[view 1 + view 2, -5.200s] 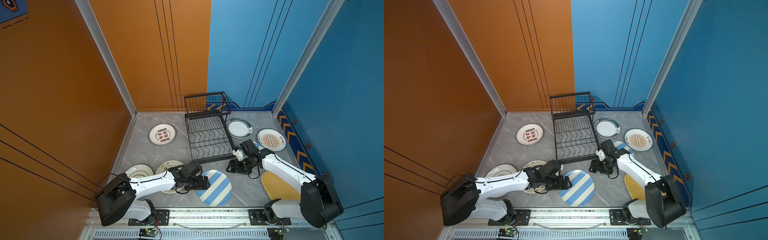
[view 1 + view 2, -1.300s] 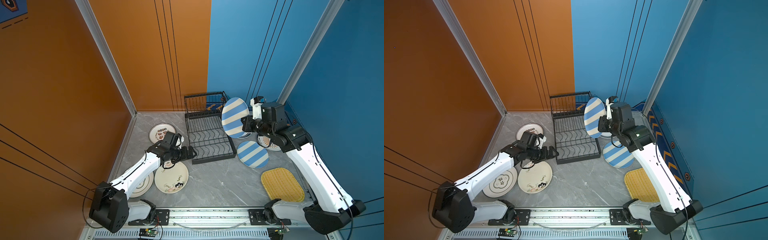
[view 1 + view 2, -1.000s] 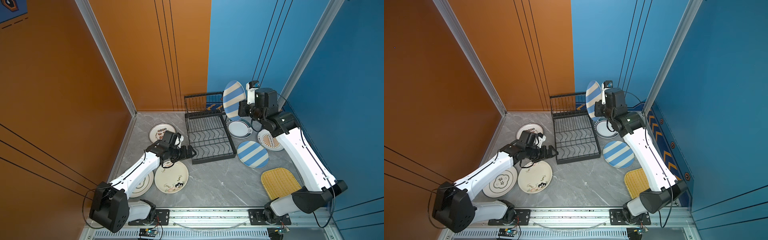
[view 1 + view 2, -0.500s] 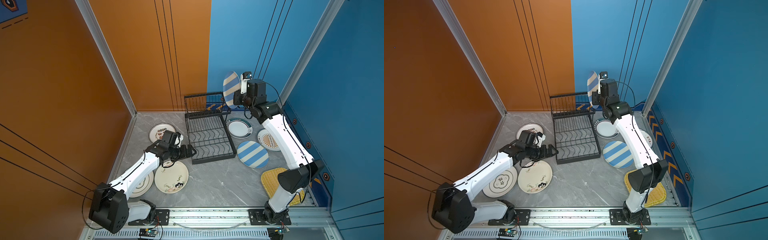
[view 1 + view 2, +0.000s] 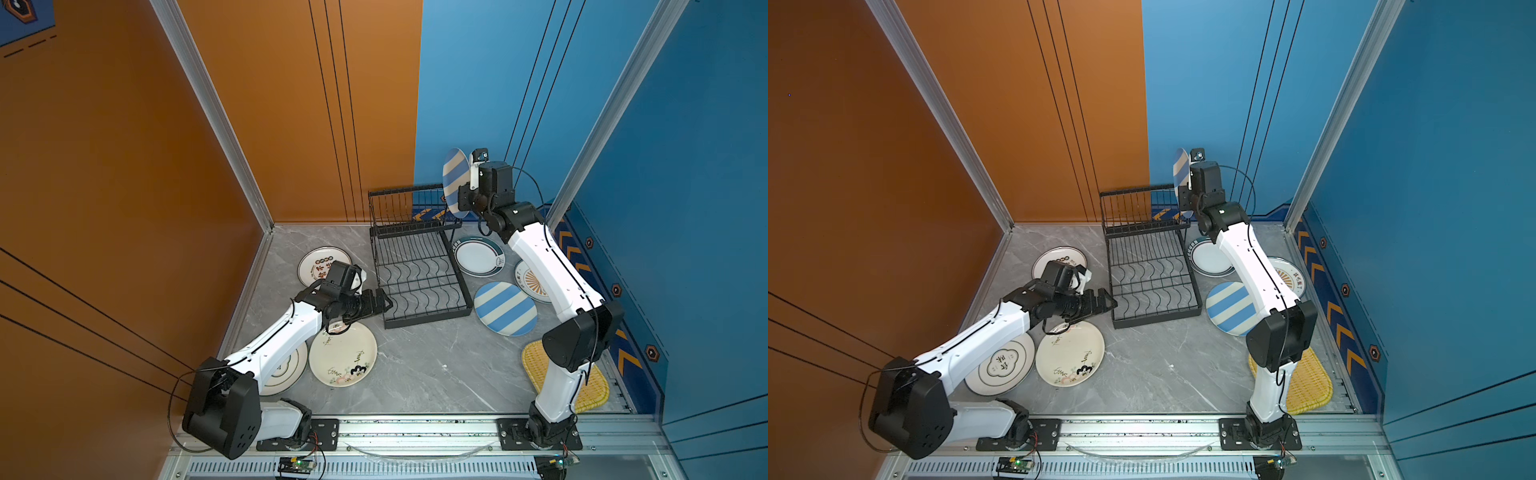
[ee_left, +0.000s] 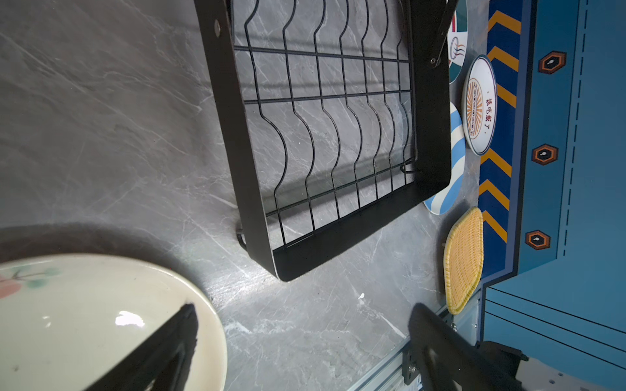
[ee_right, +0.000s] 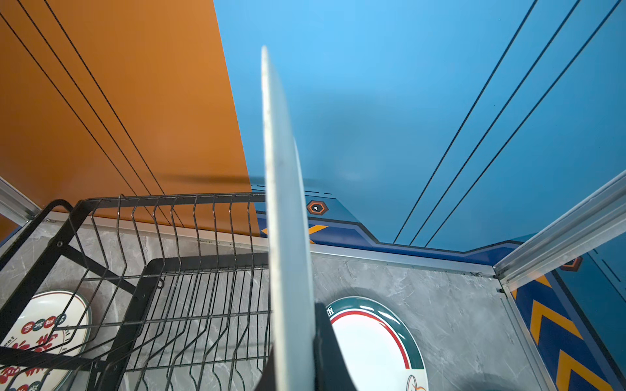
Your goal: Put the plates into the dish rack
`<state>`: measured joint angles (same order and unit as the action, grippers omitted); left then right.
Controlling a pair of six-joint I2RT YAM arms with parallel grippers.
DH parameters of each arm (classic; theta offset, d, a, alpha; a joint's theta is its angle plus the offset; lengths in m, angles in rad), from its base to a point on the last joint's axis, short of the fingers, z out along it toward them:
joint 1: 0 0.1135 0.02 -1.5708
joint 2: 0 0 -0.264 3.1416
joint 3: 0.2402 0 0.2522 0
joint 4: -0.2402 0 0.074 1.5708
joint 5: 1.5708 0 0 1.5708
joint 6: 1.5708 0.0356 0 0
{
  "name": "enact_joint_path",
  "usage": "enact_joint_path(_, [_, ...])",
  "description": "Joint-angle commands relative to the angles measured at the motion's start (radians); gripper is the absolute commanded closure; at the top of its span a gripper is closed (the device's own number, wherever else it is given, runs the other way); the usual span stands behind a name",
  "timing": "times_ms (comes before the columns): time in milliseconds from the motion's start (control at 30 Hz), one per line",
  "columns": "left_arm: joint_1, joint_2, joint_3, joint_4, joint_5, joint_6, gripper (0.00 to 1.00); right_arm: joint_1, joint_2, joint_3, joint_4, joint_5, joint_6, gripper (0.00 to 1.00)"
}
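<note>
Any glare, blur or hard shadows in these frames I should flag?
Left wrist view: specular hotspot on the cream plate; left pincer soft and near-black up close; dish rack sharp, throwing a soft shadow on the floor. Right wrist view: held striped plate edge-on and slightly soft, background crisp. Both top views: even light, no blur.

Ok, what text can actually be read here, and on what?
"该吃饭了": dark characters on the sunburst plate.
Disc-pattern plate: a character in each disc, too small to read.
Framed-emblem plate: characters too small.
Cream plate: brush marks, illegible.
Green-rimmed plate: rim lettering too small.
Held striped plate, lying striped plate, yellow woven plate: none.
</note>
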<state>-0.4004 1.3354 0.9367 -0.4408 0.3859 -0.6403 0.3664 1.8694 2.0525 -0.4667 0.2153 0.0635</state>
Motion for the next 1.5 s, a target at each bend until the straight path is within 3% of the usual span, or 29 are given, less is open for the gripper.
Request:
enact_joint_path(0, [-0.008,0.012,0.013,0.022,-0.009,-0.007,0.02,-0.003,0.013,0.041,0.071,0.025,-0.014,1.00])
enact_joint_path(633, [-0.002,0.005,0.002,0.029,-0.005,-0.009,0.02,0.028,0.085,0.044,0.028,0.085,0.003,1.00])
enact_joint_path(933, [0.006,-0.028,-0.027,0.028,-0.009,-0.013,0.02,0.034,0.068,0.034,-0.001,0.105,0.011,0.71])
enact_joint_path(1467, [0.051,-0.069,-0.051,-0.026,-0.042,0.009,0.02,0.056,-0.032,0.015,-0.052,0.140,0.029,0.46])
